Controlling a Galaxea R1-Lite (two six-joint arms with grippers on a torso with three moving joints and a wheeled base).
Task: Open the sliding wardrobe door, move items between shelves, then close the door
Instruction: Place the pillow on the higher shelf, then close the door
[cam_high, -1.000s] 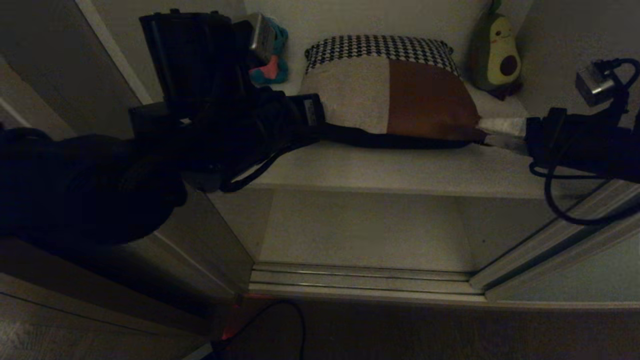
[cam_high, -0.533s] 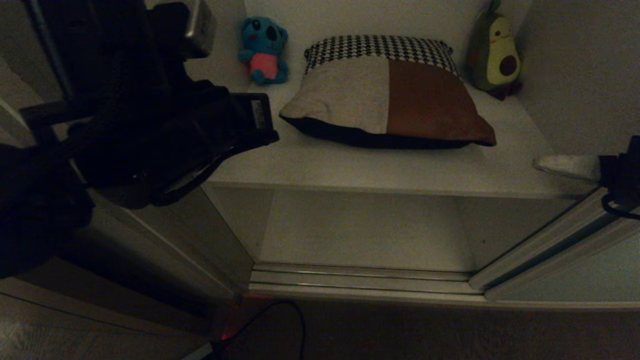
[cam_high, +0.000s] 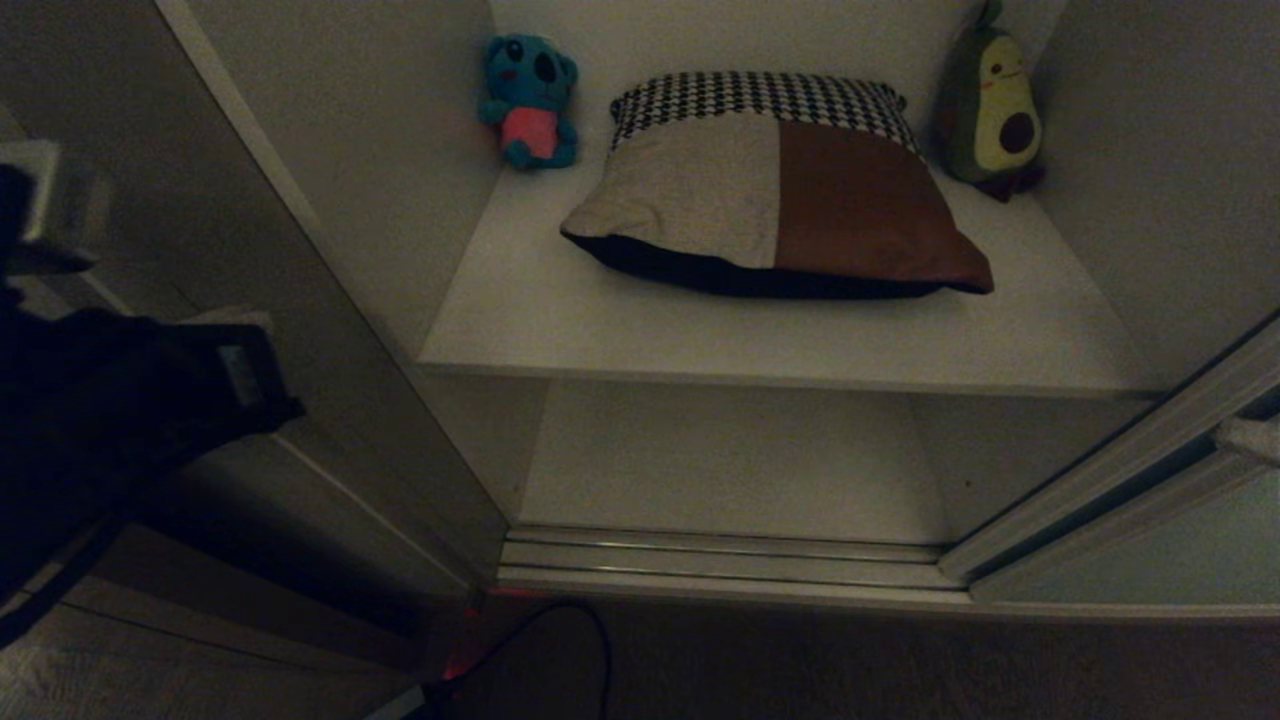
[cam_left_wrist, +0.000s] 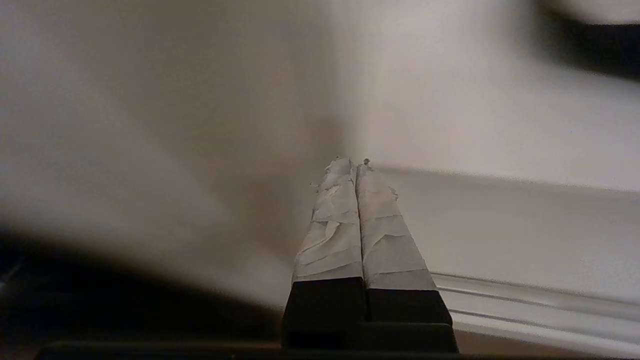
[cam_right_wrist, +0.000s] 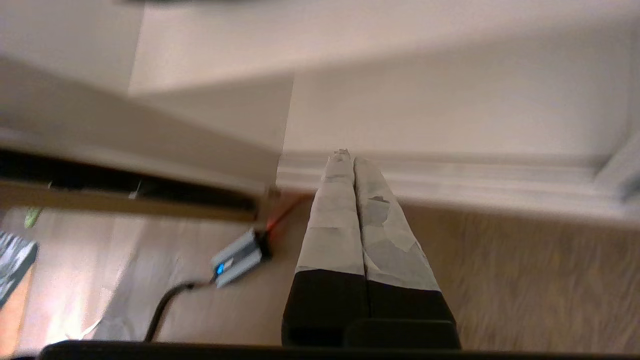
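So the wardrobe's open right now. The cushion (cam_high: 775, 190) lies flat in the upper middle of the head view, on the upper shelf (cam_high: 700, 330), with the teal koala (cam_high: 530, 100) propped against the back wall at the upper left of it and the avocado plush (cam_high: 990, 105) leaning in the upper right corner. All three are apart from each other, and nothing is gripped. The lower shelf (cam_high: 730, 470), in the middle of the frame, has nothing on it as far as I can see.

The left gripper (cam_left_wrist: 356, 172) is off at the left edge of the head view, outside the cabinet, with its taped fingers (cam_left_wrist: 330, 235) pressed flat together and nothing between them. The right gripper (cam_right_wrist: 348, 159) barely peeks in at the right edge, and its wrist view shows the same thing: fingers squeezed together and empty, pointing at the floor and the metal track (cam_right_wrist: 450, 180). The sliding door (cam_high: 1150, 560) sits at the lower right, pushed aside.

My read is that the moving-stuff part looks done or close to it, since everything's parked on one shelf and both arms are clear. That'd make closing the door the step in hand. For that, one gripper needs to get onto the door's edge frame and push it sideways along the track (cam_high: 720, 560). The arms and the black cable (cam_high: 570, 625) at the bottom of the frame should stay out of the door's path.
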